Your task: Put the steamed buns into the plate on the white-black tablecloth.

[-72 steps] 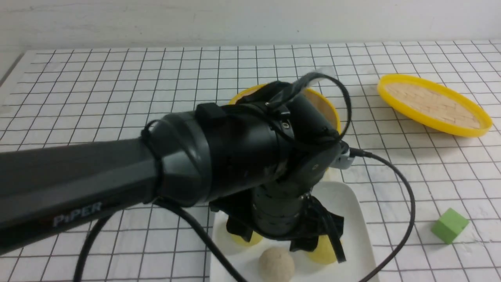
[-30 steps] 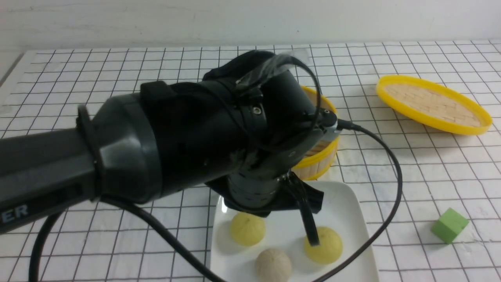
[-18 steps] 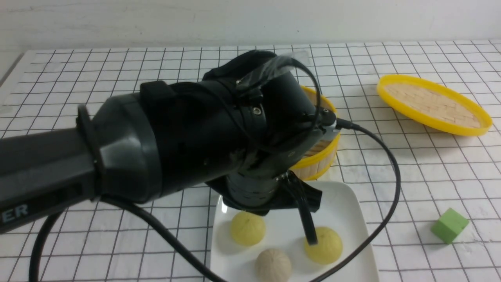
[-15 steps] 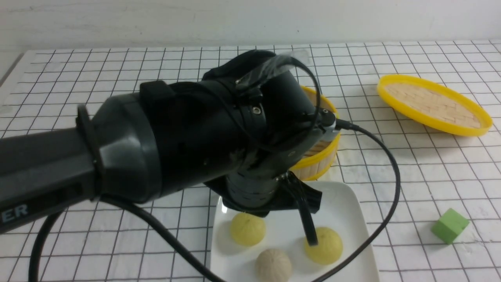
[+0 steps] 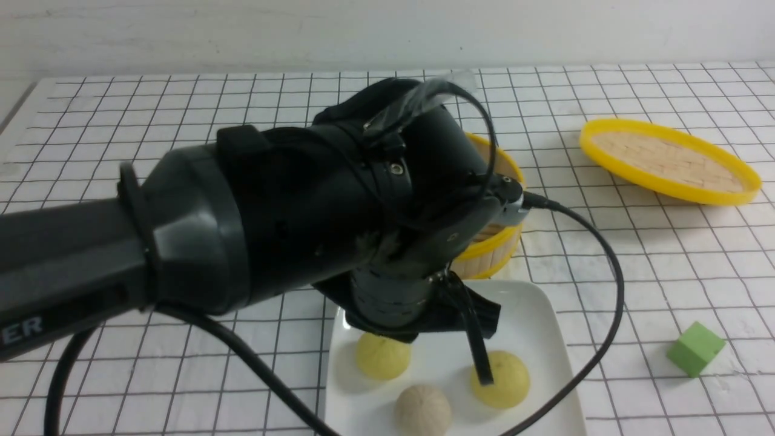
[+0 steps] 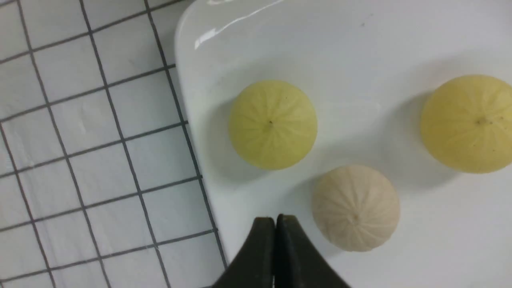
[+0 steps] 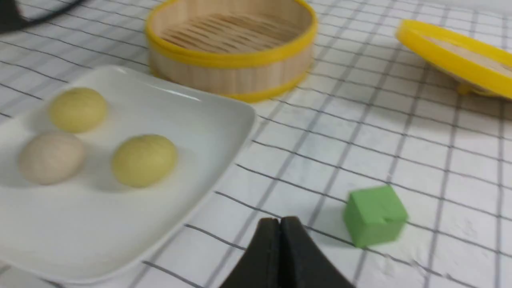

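Three steamed buns lie in the white plate [image 5: 539, 315] on the white-black tablecloth [image 5: 181, 121]: a pale yellow one [image 5: 381, 356], a beige one [image 5: 422, 409] and a second yellow one [image 5: 502, 378]. My left arm hangs over the plate's far side. In the left wrist view my left gripper [image 6: 276, 218] is shut and empty, above the plate [image 6: 340, 48] and beside the beige bun [image 6: 356, 208], apart from it. My right gripper [image 7: 280, 220] is shut and empty above the cloth, between the plate [image 7: 208, 120] and a green cube.
The empty yellow-rimmed bamboo steamer [image 5: 490, 242] stands just behind the plate. Its lid [image 5: 666, 160] lies tilted at the back right. The green cube [image 5: 695, 348] sits right of the plate. The left arm's cable loops over the plate's right edge.
The left arm has lifted and drawn back from the plate, uncovering all three buns. Over the last second it has barely moved.
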`<state>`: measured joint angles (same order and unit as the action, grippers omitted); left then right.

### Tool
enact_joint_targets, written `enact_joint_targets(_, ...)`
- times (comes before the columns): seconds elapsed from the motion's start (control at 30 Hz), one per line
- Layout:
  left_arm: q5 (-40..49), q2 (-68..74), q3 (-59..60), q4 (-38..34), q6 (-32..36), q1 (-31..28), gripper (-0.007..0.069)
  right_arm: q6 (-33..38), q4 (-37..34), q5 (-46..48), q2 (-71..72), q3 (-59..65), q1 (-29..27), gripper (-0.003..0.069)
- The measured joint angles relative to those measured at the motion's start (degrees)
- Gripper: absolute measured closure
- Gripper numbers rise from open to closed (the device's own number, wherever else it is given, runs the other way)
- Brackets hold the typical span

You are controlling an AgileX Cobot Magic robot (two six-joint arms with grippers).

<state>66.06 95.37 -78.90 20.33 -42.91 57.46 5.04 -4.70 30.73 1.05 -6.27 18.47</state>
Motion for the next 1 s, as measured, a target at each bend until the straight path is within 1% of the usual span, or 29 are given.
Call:
enact_joint_targets(0.07, -0.3, -0.5, 0.0, 0.8, 2.2, 0.0, 0.0606, 0.0, 1.3, -0.2, 0.0, 2.0, -4.9, 0.0654)
enact_joint_targets(0.13, -0.5, -1.0, 0.0, 1.1, 3.2, 0.0, 0.0606, 0.0, 1.6, -0.3, 0.0, 2.7, -6.7, 0.0654)
enact_joint_targets(0.2, -1.3, -2.7, 0.0, 2.5, 5.1, 0.0, 0.0606, 0.0, 2.2, -1.0, 0.0, 4.3, -10.6, 0.0653)
enact_joint_targets(0.23, -1.4, -2.7, 0.0, 2.5, 5.1, 0.0, 0.0606, 0.0, 2.2, -1.1, 0.0, 4.4, -10.8, 0.0653)
enact_joint_targets(0.33, -1.9, -5.1, 0.0, 5.5, 5.9, 0.0, 0.0606, 0.0, 2.2, -2.1, 0.0, 6.0, -13.8, 0.0650)
enact_joint_targets(0.4, -1.9, -7.1, 0.0, 6.8, 6.3, 0.0, 0.0606, 0.0, 2.5, -3.9, 0.0, 6.5, -14.7, 0.0647)
enact_joint_targets(0.57, -0.2, -12.7, 0.0, 7.2, 8.3, 0.0, 0.0606, 0.0, 2.9, -6.5, 0.0, 7.0, -15.0, 0.0645)
enact_joint_targets(0.77, 4.5, -21.7, 0.0, 7.6, 11.0, 0.0, 0.0606, 0.0, 2.9, -6.5, 0.0, 7.0, -15.0, 0.0641)
enact_joint_targets(1.0, 4.8, -33.4, 2.6, 9.3, 11.5, 0.0, 0.0606, 0.0, 2.9, -6.5, 0.0, 7.0, -15.0, 0.0630)
